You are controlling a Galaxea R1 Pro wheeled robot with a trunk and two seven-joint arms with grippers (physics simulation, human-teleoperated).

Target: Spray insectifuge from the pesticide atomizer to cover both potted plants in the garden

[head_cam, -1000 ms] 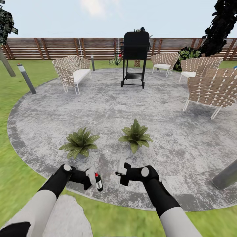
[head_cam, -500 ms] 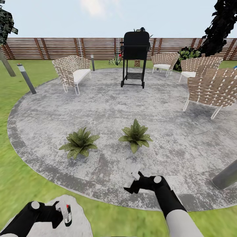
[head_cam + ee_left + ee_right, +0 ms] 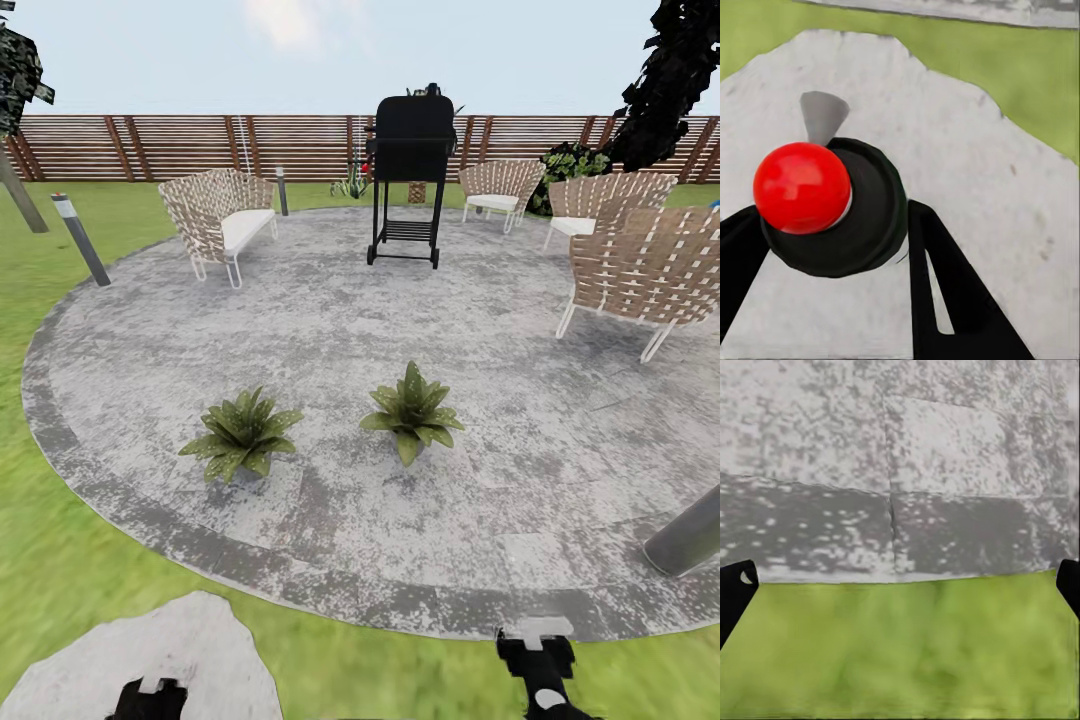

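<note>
Both arms have dropped low and back since a second ago, so in the head view my left gripper (image 3: 150, 690) and right gripper (image 3: 537, 640) barely peek above the bottom edge. In the left wrist view the left gripper's fingers (image 3: 945, 292) are pinched on the pesticide atomizer (image 3: 832, 210), seen from above with a red cap (not the green tip I expected) over a pale stepping stone (image 3: 190, 650). In its wrist view the right gripper (image 3: 900, 577) is spread wide and holds nothing, hanging over the patio (image 3: 330, 310) rim where it meets the lawn (image 3: 60, 520). The 2 potted plants (image 3: 240, 432) and (image 3: 412, 408) sit well apart from both grippers. I'd raise the bottle again, aim its nozzle over each rosette, and sweep slowly. Open paving surrounds the plants; a grey post (image 3: 690, 535) is near my right.
</note>
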